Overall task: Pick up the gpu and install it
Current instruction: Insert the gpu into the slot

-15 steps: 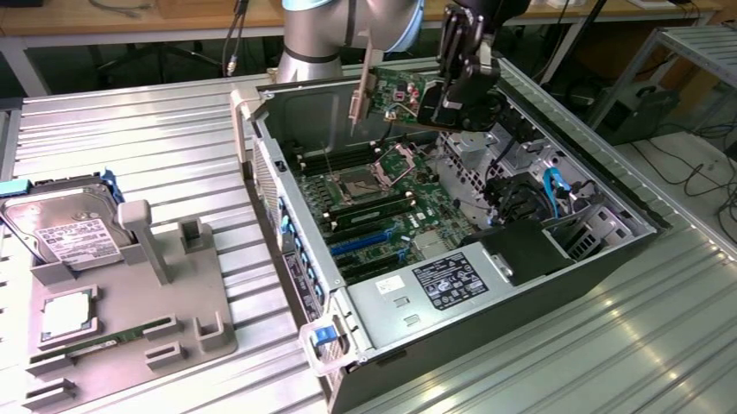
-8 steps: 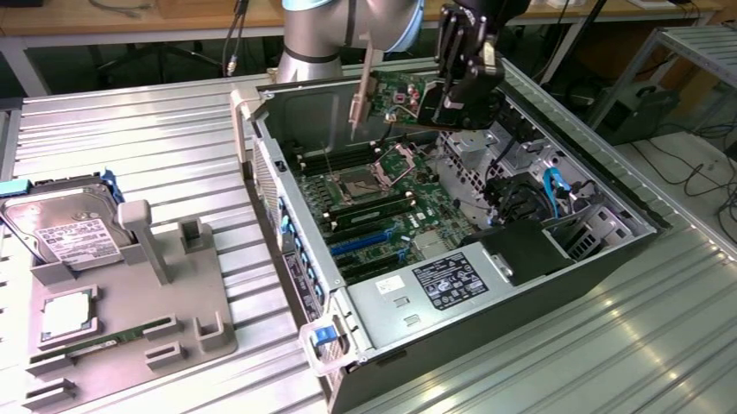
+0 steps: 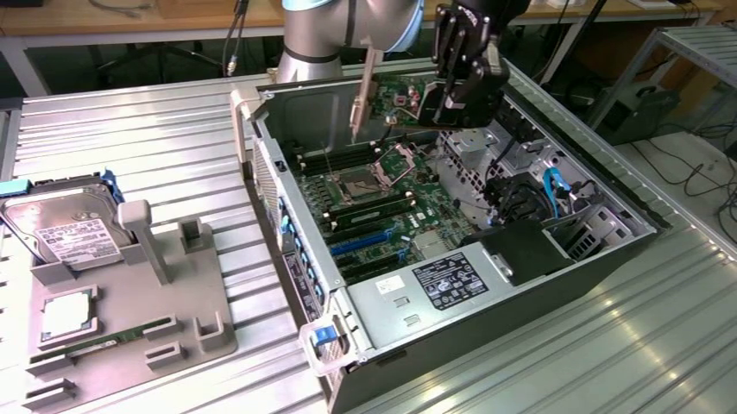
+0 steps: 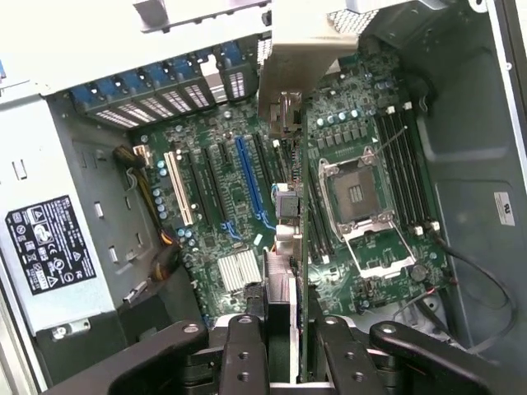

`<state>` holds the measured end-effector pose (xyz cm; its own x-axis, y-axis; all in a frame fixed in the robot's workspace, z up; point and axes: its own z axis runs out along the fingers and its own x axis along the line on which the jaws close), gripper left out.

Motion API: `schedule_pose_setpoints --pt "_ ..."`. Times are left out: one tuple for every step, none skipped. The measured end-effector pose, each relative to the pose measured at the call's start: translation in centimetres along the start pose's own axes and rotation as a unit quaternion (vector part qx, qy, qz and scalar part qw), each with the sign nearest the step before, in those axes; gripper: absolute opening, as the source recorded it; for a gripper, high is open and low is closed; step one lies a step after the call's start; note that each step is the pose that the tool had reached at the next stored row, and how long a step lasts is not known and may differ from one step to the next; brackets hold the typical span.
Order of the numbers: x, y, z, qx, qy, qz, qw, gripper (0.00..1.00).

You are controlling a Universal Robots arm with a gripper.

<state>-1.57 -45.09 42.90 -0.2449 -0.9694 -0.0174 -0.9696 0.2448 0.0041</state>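
The gpu (image 3: 401, 102) hangs upright above the open computer case (image 3: 302, 259), its green circuit board facing the exterior view and its silver bracket (image 3: 364, 90) at the end toward that view's left. My gripper (image 3: 451, 105) is shut on the card's other end. In the wrist view the gpu (image 4: 286, 239) shows edge-on between my black fingers (image 4: 247, 354), and my gripper (image 4: 292, 362) holds it over the motherboard. The blue expansion slot (image 4: 247, 181) lies just beside the card's line. The card sits clear of the board, touching no slot.
Inside the case are an open CPU socket (image 3: 359, 183), memory slots, the blue expansion slots (image 3: 362, 243) and a labelled power supply (image 3: 455, 280). At the exterior view's left, a grey fixture (image 3: 173, 328) holds a hard drive (image 3: 69, 228), a processor (image 3: 67, 315) and a memory stick (image 3: 103, 341).
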Motion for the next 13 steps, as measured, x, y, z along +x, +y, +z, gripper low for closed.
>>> schedule_pose_setpoints --pt "0.0 0.0 0.0 -0.0001 0.0 -0.005 1.0 0.28" --pt "0.0 0.0 0.01 -0.0002 0.0 -0.01 1.0 0.28" --pt "0.0 0.0 0.01 -0.0003 0.0 -0.015 0.9999 0.28" --pt "0.0 0.0 0.0 -0.0003 0.0 -0.02 0.9998 0.28" --pt "0.0 0.0 0.01 -0.0004 0.0001 -0.024 0.9997 0.28" --pt "0.0 0.0 0.0 -0.0005 0.0001 -0.029 0.9996 0.28" --pt "0.0 0.0 0.0 -0.0006 0.0001 -0.034 0.9994 0.28" --pt "0.0 0.0 0.0 -0.0007 0.0001 -0.038 0.9993 0.28" --pt "0.0 0.0 0.0 -0.0007 0.0002 -0.043 0.9991 0.28" --pt "0.0 0.0 0.0 -0.0009 0.0002 -0.05 0.9988 0.28" --pt "0.0 0.0 0.0 -0.001 0.0002 -0.056 0.9984 0.28" --pt "0.0 0.0 0.01 -0.0011 0.0002 -0.066 0.9978 0.28" --pt "0.0 0.0 0.0 -0.0012 0.0003 -0.071 0.9975 0.28"
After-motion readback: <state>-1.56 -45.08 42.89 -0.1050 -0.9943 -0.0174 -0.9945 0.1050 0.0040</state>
